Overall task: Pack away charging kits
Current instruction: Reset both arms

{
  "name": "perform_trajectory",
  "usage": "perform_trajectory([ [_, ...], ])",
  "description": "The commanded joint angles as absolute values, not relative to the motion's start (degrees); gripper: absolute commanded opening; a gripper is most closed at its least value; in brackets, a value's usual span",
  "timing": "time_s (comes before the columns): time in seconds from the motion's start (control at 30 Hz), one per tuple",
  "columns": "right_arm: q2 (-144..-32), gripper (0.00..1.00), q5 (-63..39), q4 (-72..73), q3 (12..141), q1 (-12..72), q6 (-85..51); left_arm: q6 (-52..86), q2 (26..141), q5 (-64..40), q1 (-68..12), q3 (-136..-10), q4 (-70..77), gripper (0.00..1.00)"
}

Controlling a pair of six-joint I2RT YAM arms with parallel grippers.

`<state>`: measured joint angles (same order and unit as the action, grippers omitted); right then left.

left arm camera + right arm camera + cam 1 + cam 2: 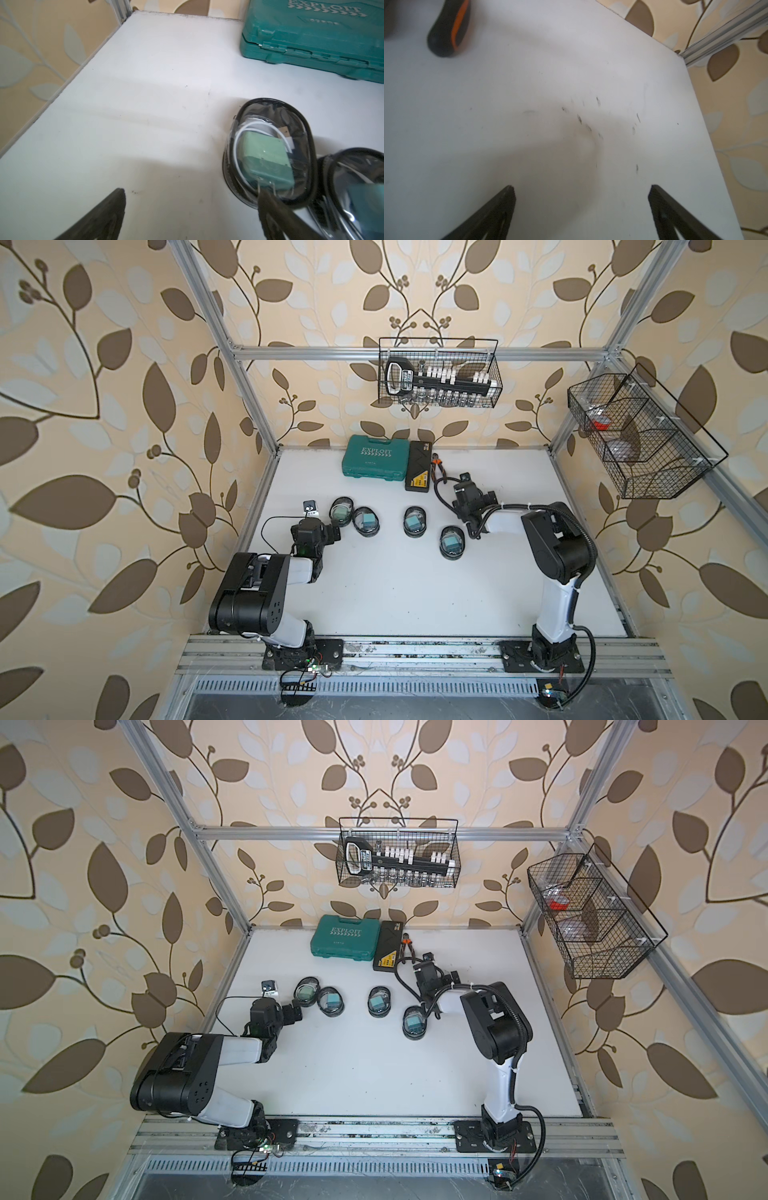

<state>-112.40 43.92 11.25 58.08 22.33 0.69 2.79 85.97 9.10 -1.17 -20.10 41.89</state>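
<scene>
Left wrist view: we found the left gripper [192,192] spread wide and empty over the counter [145,83]. One finger [270,212] overlapped the rim of a pouch [291,124] holding a teal adapter [268,164] and white cable [235,145]; we could not confirm contact. A second pouch [353,166] lay just beside it. In both top views, four pouches [414,521] lay flat mid-counter, before the teal case [376,463]. The right gripper [582,187] stood wide and empty over the counter, near a pliers handle [448,31].
</scene>
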Motion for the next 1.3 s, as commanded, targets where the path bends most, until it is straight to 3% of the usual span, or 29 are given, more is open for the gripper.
perform_trajectory([
  [0.0,-106.38,1.0,54.23,16.91,49.82,18.17,-1.9,1.21,85.67,5.26,-1.46,-21.55,43.14,0.99],
  [0.1,-92.3,1.0,46.19,27.57,36.88,13.72,-5.75,1.14,85.48,4.97,-1.47,-21.27,43.69,0.99],
  [0.23,-80.31,1.0,22.22,44.73,21.11,7.62,-3.64,0.52,85.23,3.69,-1.42,-20.12,45.47,0.99],
  [0.3,-78.65,1.0,12.92,51.93,16.13,6.34,-0.82,0.27,85.17,3.15,-1.45,-19.53,46.59,0.99],
  [0.4,-82.37,1.0,4.31,50.23,18.41,-1.12,-6.18,0.09,84.79,3.12,-1.51,-18.48,47.97,0.99],
  [0.57,-84.97,1.0,10.74,71.23,8.55,-0.04,-7.23,-0.45,84.87,5.22,-2.77,-19.18,46.68,0.99],
  [0.73,-84.29,1.0,12.35,59.76,13.94,2.15,-5.41,-1.08,85.4,4.86,-3.26,-21.35,43.5,0.99],
  [1.27,-84.29,1.0,13.54,60.03,13.84,3.01,-4.99,-0.62,86.27,2.25,-1.94,-23.03,41.13,0.99],
])
